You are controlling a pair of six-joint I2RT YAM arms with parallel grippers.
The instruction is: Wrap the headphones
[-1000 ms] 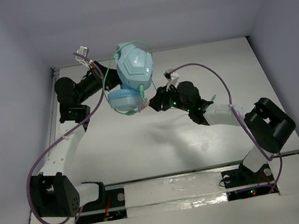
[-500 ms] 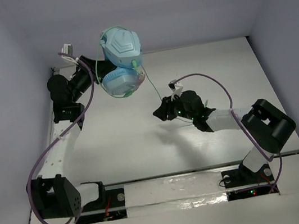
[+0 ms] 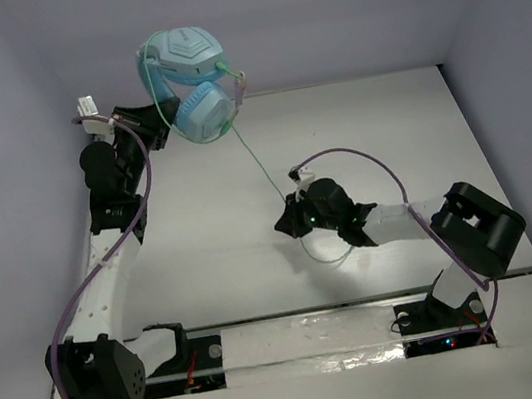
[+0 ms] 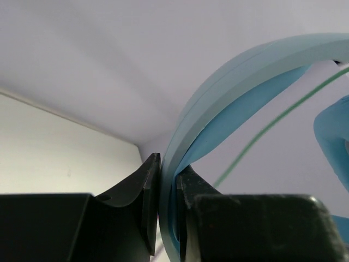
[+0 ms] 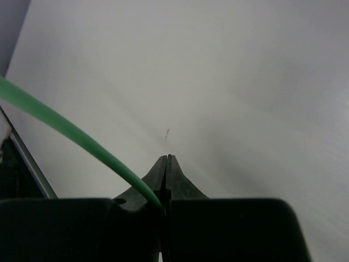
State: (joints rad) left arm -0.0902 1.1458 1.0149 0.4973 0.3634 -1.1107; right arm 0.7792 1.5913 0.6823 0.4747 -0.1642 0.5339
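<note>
The light blue headphones (image 3: 188, 75) hang in the air at the back left, raised against the rear wall. My left gripper (image 3: 153, 111) is shut on their headband (image 4: 229, 93), which passes between the jaws in the left wrist view. The thin pale green cable (image 3: 261, 165) runs taut from the earcups down to my right gripper (image 3: 285, 225) in the middle of the table. That gripper (image 5: 167, 159) is shut on the cable (image 5: 71, 131), which enters the jaws from the left. A slack loop of cable (image 3: 334, 258) lies on the table to the near side of that gripper.
The white table (image 3: 225, 257) is walled at the back and both sides. Thick purple arm cables (image 3: 382, 166) loop over each arm. The arm bases (image 3: 299, 341) sit along the near edge.
My left arm moved the headphones back and to the left. The right gripper slid away along the cable toward the near side and closed on it, so the cable now stretches taut.
</note>
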